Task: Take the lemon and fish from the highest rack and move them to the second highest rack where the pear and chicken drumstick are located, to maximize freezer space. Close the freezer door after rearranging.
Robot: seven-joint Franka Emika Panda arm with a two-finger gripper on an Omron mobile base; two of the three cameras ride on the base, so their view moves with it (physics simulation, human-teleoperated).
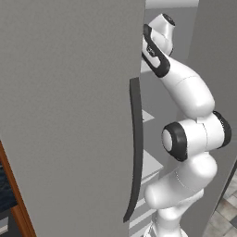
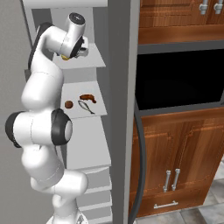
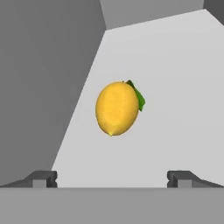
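I'm looking into an open grey freezer set beside brown wooden cabinets (image 2: pixel 175 144) and a dark oven recess (image 2: pixel 179 78). The freezer door (image 1: pixel 69 115) stands swung open at my right, its slim black handle (image 1: pixel 135 148) running down its edge. My arm reaches up to the highest rack (image 2: pixel 94 61), and the gripper (image 3: pixel 112 178) hovers over the lemon (image 3: pixel 117 108), which lies alone on that pale rack near the freezer's grey wall. The fingers (image 3: pixel 43 178) are spread wide, one on each side of the hand view, with the lemon ahead between them and not touched. One rack lower, on the second highest rack (image 2: pixel 98 111), I see the fish (image 2: pixel 85 106) lying just beside the chicken drumstick (image 2: pixel 88 98) and the small brown pear (image 2: pixel 68 104).
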